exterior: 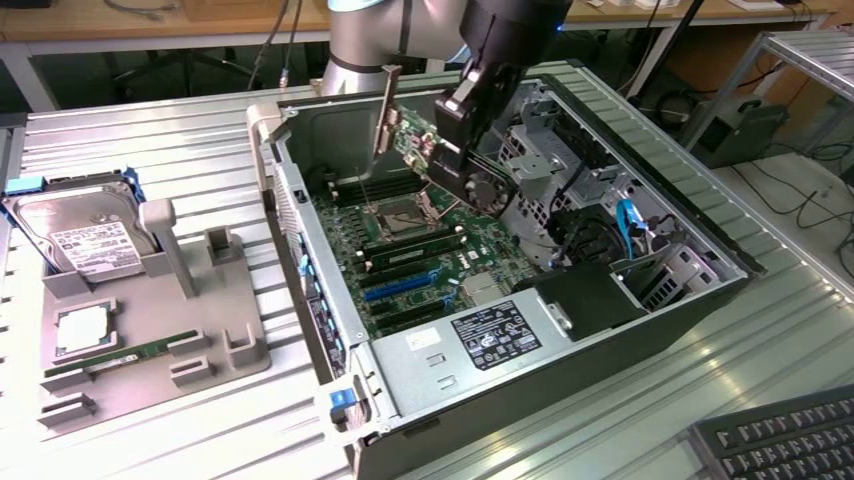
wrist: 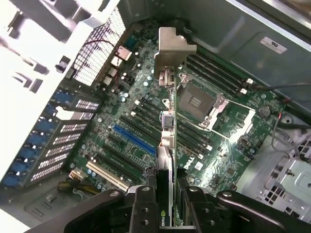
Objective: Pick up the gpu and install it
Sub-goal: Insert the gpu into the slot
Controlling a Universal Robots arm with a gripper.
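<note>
Just above the open case [exterior: 601, 370], the claw [exterior: 458, 150] grips the gpu [exterior: 416, 140] on edge, bracket [wrist: 173, 46] toward the rear wall [exterior: 304, 240]. That pose is still at an angle to the slots on the motherboard [wrist: 141, 111] below.

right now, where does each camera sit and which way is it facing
Exterior view: off the arm, raised, looking down at an angle into the open computer case; the arm and its tool show, gripping the gpu above the motherboard.
Wrist view: on the wrist, looking past the tool's fingers along the gripped gpu toward the motherboard.
Shared: tool, gpu, motherboard and its CPU socket.
</note>
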